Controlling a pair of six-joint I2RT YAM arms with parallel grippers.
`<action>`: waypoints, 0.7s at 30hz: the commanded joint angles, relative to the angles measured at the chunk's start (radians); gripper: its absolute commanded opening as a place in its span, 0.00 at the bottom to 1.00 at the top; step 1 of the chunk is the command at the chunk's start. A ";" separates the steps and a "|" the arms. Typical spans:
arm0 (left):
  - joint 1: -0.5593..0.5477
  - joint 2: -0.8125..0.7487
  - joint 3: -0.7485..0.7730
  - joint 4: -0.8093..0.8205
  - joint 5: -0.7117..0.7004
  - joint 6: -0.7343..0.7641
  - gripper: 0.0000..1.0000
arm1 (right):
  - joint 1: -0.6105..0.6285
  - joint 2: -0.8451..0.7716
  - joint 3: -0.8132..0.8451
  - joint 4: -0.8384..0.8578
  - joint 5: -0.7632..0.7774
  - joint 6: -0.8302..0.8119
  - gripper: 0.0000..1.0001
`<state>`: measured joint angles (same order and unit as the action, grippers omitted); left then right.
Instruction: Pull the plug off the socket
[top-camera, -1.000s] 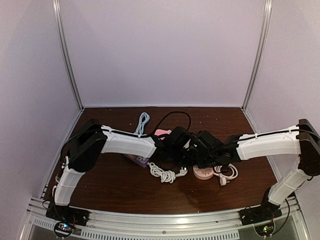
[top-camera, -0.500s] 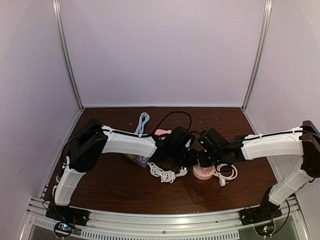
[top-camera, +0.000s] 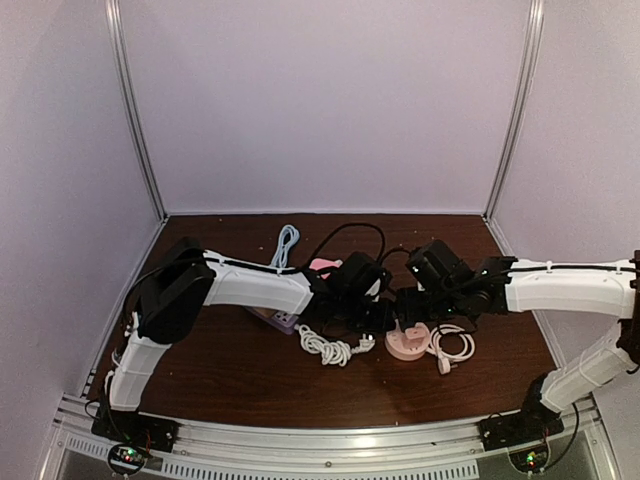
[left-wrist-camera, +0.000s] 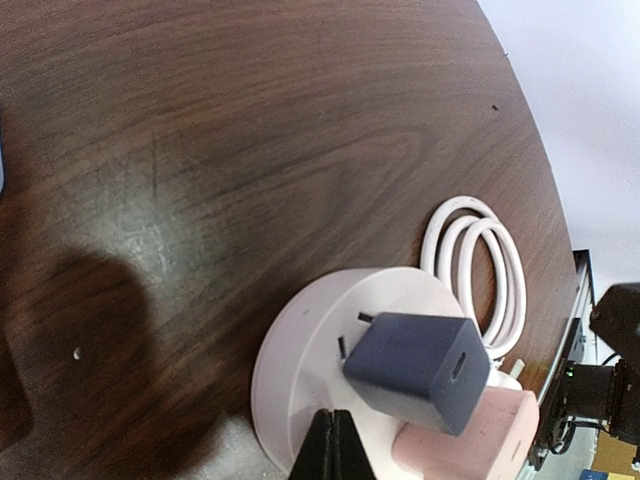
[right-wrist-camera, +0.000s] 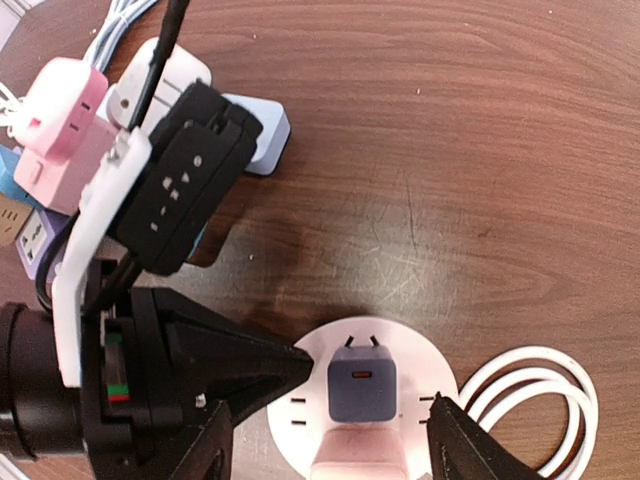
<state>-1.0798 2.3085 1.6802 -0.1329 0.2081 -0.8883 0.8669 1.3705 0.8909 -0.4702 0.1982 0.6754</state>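
Observation:
A round pink socket lies on the wooden table, also in the top view and the left wrist view. A dark blue plug sits on it, tilted, with its two prongs showing. A pink plug sits beside it. My left gripper is shut, its tip resting on the socket's left part. My right gripper is open above the socket, one finger on each side, touching nothing.
A white coiled cable lies right of the socket. A white cord bundle, a purple power strip, a pink adapter and a light blue cable lie to the left and behind.
My right arm has lifted and is still above the socket. My left arm has stayed in place with its tip on the socket.

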 joint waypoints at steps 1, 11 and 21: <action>-0.003 0.031 -0.036 -0.106 0.020 0.027 0.00 | 0.044 -0.041 -0.024 -0.093 -0.036 0.073 0.68; -0.005 0.028 -0.024 -0.092 0.040 0.027 0.00 | 0.062 -0.059 -0.094 -0.105 -0.026 0.109 0.59; -0.005 0.029 -0.016 -0.091 0.039 0.026 0.00 | 0.078 0.030 -0.066 -0.076 -0.023 0.061 0.54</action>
<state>-1.0798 2.3085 1.6802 -0.1322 0.2428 -0.8799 0.9302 1.3689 0.8085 -0.5545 0.1703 0.7578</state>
